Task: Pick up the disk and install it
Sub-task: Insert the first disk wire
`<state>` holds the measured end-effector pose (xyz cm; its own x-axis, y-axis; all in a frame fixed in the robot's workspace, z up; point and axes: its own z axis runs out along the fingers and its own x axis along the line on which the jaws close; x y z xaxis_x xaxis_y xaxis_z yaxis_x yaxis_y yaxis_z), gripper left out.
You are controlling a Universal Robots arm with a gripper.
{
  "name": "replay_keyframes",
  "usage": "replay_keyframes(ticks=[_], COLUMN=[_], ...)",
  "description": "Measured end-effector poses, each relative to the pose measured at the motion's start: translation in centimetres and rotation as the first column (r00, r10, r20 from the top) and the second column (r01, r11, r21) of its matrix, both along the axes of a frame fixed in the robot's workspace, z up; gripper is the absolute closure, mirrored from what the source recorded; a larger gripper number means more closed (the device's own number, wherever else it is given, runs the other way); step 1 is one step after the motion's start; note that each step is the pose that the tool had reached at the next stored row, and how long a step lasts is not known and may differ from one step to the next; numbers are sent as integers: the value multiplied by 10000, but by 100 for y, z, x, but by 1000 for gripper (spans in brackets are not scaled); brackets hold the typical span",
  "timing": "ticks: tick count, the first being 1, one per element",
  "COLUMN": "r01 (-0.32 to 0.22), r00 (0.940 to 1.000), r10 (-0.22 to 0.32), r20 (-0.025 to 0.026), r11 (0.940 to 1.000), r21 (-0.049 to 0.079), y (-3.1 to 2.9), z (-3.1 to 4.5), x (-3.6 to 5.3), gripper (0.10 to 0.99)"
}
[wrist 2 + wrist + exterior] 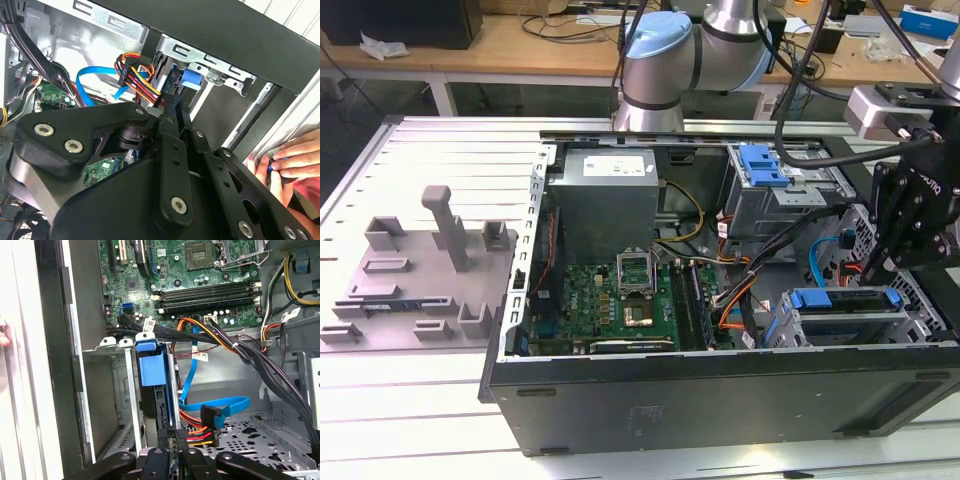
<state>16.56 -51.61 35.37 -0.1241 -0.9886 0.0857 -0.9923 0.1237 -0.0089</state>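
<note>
Inside the open computer case [720, 400] lying on the counter [410, 410], the disk [845, 299] sits slotted in the drive bay at the case's four o'clock corner in the exterior view. The hand [870, 268] hangs just off the disk's two o'clock. In the second wrist view its fingers [170, 120] are pressed together, tips near the blue bracket.

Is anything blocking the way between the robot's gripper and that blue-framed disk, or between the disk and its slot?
Nothing visible does. In the first wrist view the disk stands inside the metal bay, the gripper right at its edge. The orange-red cables and the blue cable lie beside them, not between.
</note>
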Motion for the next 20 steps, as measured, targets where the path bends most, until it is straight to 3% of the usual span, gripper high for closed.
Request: replay_keyframes(ticks=[6, 20], r01=[0, 0], r00=[10000, 10000], r10=[0, 0], r20=[0, -1], r11=[10000, 10000], r21=[1, 0], y=[-29, -34], z=[-8, -54], x=[1, 0], gripper=[918, 918])
